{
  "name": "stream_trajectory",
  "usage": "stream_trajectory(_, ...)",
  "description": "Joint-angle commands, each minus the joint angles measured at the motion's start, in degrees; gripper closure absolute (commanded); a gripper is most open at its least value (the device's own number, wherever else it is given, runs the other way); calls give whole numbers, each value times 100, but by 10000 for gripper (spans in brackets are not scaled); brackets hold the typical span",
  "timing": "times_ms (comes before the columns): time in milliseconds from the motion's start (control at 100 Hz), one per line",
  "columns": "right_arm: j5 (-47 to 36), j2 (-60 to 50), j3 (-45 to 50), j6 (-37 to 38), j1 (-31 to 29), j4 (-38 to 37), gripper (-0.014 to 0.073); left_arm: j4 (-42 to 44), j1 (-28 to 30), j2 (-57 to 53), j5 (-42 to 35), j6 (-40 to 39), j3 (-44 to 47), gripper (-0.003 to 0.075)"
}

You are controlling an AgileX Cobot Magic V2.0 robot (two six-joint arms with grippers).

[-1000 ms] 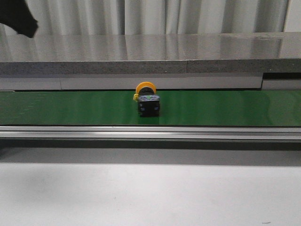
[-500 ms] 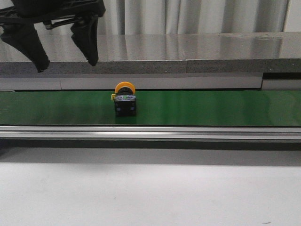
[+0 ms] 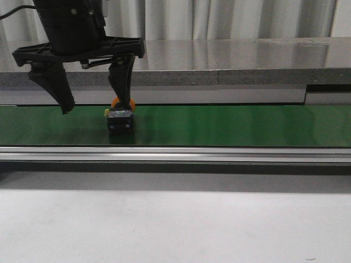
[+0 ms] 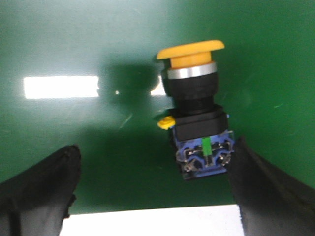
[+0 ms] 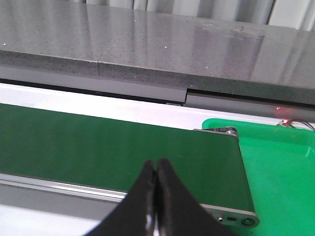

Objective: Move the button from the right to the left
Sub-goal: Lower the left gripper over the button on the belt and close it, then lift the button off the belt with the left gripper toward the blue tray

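The button (image 3: 120,119) lies on the green conveyor belt (image 3: 230,125), its yellow-orange head toward the back and its black and blue body with a green mark toward me. My left gripper (image 3: 97,107) is open and hangs over the belt; its right finger (image 3: 124,82) stands just above the button's head and its left finger (image 3: 57,90) is well to the left. In the left wrist view the button (image 4: 197,113) lies close beside one finger (image 4: 268,191), with a wide gap to the other. My right gripper (image 5: 156,169) is shut and empty in front of the belt's right part (image 5: 123,147).
A grey stone ledge (image 3: 219,60) runs behind the belt and a silver rail (image 3: 219,155) runs along its front. A white tabletop (image 3: 175,224) lies in front. A green tray (image 5: 280,167) sits past the belt's right end.
The button has ridden the belt leftward from the middle. My left gripper has come down from the top left and moved right, so its open fingers now straddle the button.
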Motion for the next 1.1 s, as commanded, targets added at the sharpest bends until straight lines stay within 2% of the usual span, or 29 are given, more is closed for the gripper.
stream_trajectory(0, -492, 50, -152, -7, -12, 28, 662, -32, -18, -209, -164, -83, -189, 124)
stream_trajectory(250, -495, 50, -152, -7, -12, 28, 662, -36, 4, -12, -315, -92, -189, 125)
stream_trajectory(310, -495, 50, -152, -7, -12, 28, 662, -36, 13, 58, -276, -92, -189, 146)
stream_trajectory(400, -495, 50, -152, -7, -12, 28, 662, -48, 13, 158, -259, -92, -189, 241)
stream_trajectory(470, -508, 50, -152, -7, -12, 28, 662, -60, 13, 180, -259, -95, -189, 356)
stream_trajectory(550, -519, 50, -152, -7, -12, 28, 662, -60, 13, 180, -280, -95, -189, 451)
stream_trajectory(640, -525, 50, -152, -7, -12, 28, 662, -60, 13, 180, -280, -95, -189, 513)
stream_trajectory(880, -525, 50, -152, -7, -12, 28, 662, 5, 65, -68, -269, -95, -189, 524)
stream_trajectory(1090, -531, 50, -152, -7, -12, 28, 662, 22, 539, -588, -169, 212, -189, 524)
